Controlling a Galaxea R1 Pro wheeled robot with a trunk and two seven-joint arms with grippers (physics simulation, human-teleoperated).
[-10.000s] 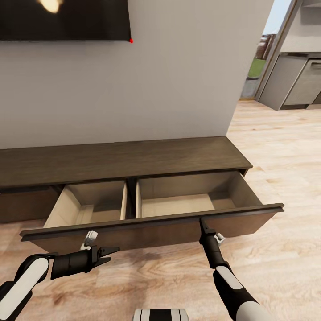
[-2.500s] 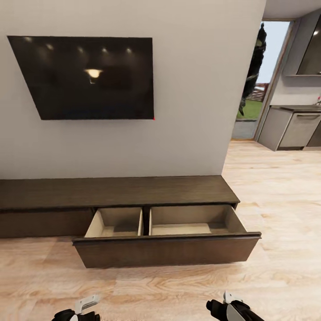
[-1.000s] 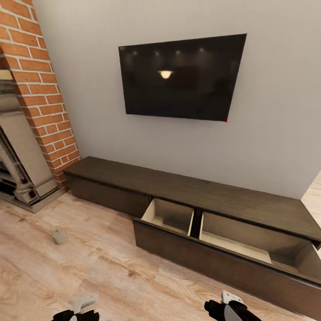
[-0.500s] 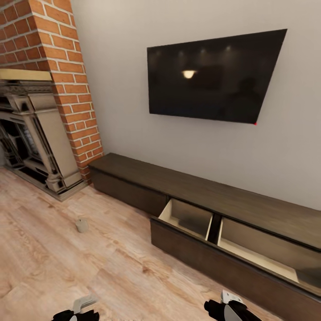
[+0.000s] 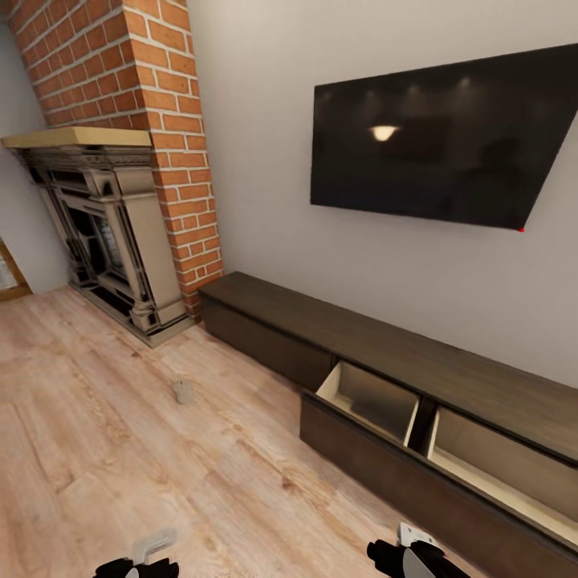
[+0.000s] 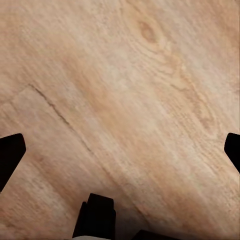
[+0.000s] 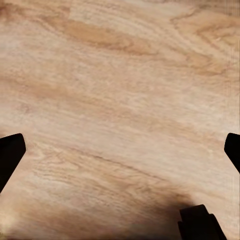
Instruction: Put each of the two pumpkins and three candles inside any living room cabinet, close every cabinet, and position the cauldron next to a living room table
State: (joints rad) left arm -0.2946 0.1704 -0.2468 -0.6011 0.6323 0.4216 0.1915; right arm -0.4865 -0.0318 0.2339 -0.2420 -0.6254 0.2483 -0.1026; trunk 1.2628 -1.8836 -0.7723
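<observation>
**Robot turns toward the fireplace side of the room**

Since half a second ago the camera has swung to the left, so the whole picture has slid to the right; the things in the room have not moved. More of the grey stone fireplace (image 5: 112,233) with its red brick chimney (image 5: 152,104) now shows than before, and the big black flat screen (image 5: 441,136) on the pale wall sits closer to the right side of the head view.

The long, low, dark brown wooden cabinet (image 5: 321,321) stands against the wall under the screen. Its left end is near the foot of the brick chimney. One wide drawer (image 5: 385,449) is pulled out over the light wooden floor (image 5: 120,449), and its two pale boxes inside look bare as far as can be seen.

One short, stubby tan candle (image 5: 183,391) stands upright on the floor. It is in front of the fireplace corner and well apart from the cabinet and the open drawer.

Only the back parts of both arms peek in at the bottom edge of the head view. The left claw (image 6: 120,150) has its dark fingertips (image 6: 10,155) far apart at the two sides of the left wrist view, with bare floor between them. The right claw (image 7: 120,150) is spread wide in the same way over the floor, holding nothing.
</observation>
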